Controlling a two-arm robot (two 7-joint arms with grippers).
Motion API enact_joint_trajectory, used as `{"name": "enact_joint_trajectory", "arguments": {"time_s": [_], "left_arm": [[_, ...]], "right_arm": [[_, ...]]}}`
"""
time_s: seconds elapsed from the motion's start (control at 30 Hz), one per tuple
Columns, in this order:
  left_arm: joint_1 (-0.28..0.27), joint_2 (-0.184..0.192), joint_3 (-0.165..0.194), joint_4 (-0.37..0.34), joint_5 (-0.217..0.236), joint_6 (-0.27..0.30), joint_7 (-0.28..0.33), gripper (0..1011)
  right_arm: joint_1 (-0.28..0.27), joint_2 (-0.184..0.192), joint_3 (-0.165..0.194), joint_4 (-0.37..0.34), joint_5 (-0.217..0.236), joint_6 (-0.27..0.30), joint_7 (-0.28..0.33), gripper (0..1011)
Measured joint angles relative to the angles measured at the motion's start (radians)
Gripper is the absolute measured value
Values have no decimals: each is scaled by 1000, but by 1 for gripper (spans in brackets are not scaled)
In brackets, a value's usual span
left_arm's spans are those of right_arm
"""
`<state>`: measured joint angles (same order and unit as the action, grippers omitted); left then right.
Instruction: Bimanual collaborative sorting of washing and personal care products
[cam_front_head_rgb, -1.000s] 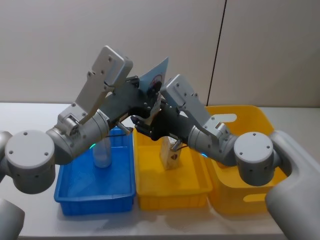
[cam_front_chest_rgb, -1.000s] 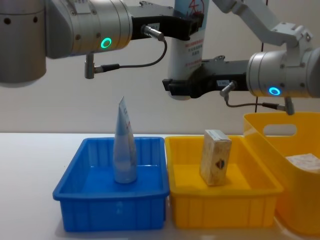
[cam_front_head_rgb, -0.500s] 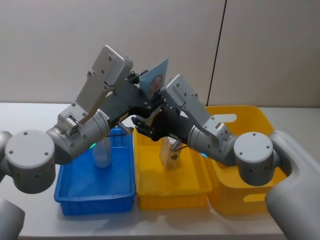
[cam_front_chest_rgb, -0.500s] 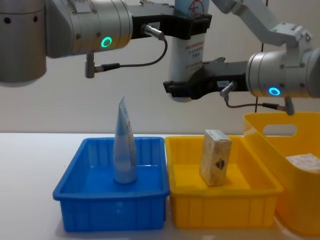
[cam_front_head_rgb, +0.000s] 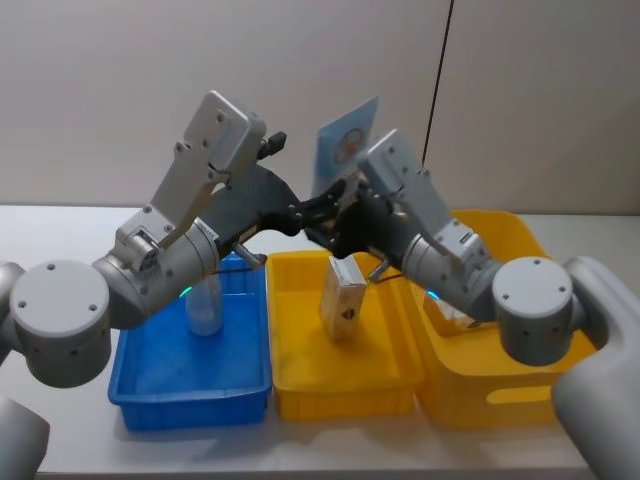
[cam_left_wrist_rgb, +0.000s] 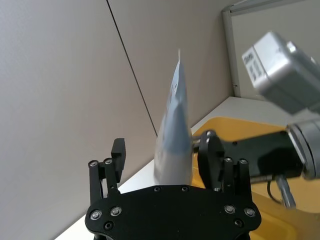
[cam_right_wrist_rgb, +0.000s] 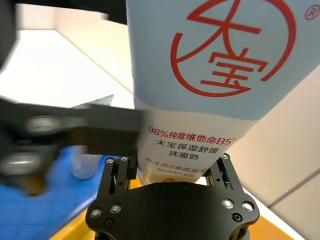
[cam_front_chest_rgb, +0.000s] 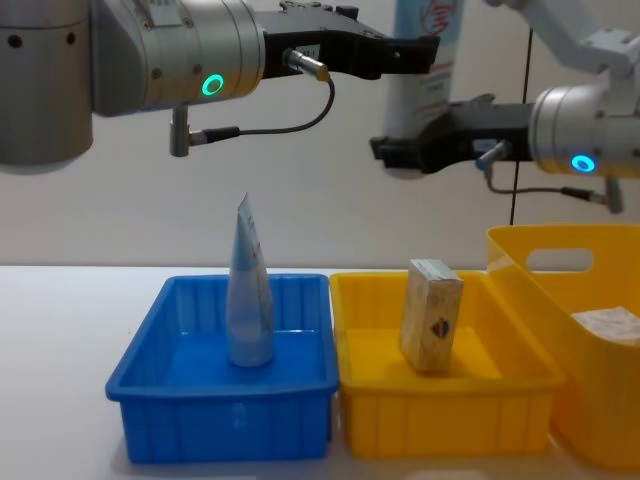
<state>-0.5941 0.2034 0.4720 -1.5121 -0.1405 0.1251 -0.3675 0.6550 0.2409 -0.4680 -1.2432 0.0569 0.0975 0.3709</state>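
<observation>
**Tube handover in mid-air; one tube and one carton still to sort**

Nearest the robot, along the table's front edge, sat the blue tray (cam_front_chest_rgb: 220, 395) and the yellow tray (cam_front_chest_rgb: 445, 410) side by side. One squeeze tube (cam_front_chest_rgb: 248, 290) stood cap-down in the blue tray, toward its middle. One beige carton (cam_front_chest_rgb: 431, 314) stood on end in the yellow tray, leaning slightly. At the right edge, the yellow basket (cam_front_chest_rgb: 560, 300) held at least one more carton (cam_front_chest_rgb: 605, 326).

Above the trays, the right gripper (cam_front_chest_rgb: 405, 152) was clenched on the lower body of a second tube (cam_right_wrist_rgb: 200, 75), held upright with crimped end up. The left gripper (cam_front_head_rgb: 300, 215) hovered just beside it, fingers spread and grasping nothing.

Judgement: partly done. Held tube not yet placed; tray contents remain to sort.
</observation>
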Motion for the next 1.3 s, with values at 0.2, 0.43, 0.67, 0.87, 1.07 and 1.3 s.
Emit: {"name": "enact_joint_trajectory", "arguments": {"time_s": [0.2, 0.43, 0.67, 0.87, 1.07, 1.3], "left_arm": [[0, 0, 0, 0, 0, 0, 0, 1001], [0, 0, 0, 0, 0, 1, 0, 1001], [0, 0, 0, 0, 0, 1, 0, 1001], [0, 0, 0, 0, 0, 1, 0, 1001], [0, 0, 0, 0, 0, 1, 0, 1001], [0, 0, 0, 0, 0, 1, 0, 1001]], "right_arm": [[-3, 13, 37, -11, 0, 12, -31, 627], [-4, 38, 97, -30, 0, 45, -76, 627], [2, 69, 153, -48, 0, 100, -110, 627], [13, 97, 192, -61, -2, 183, -124, 627], [24, 122, 216, -70, -2, 276, -121, 627], [41, 147, 230, -72, 1, 383, -93, 627]]}}
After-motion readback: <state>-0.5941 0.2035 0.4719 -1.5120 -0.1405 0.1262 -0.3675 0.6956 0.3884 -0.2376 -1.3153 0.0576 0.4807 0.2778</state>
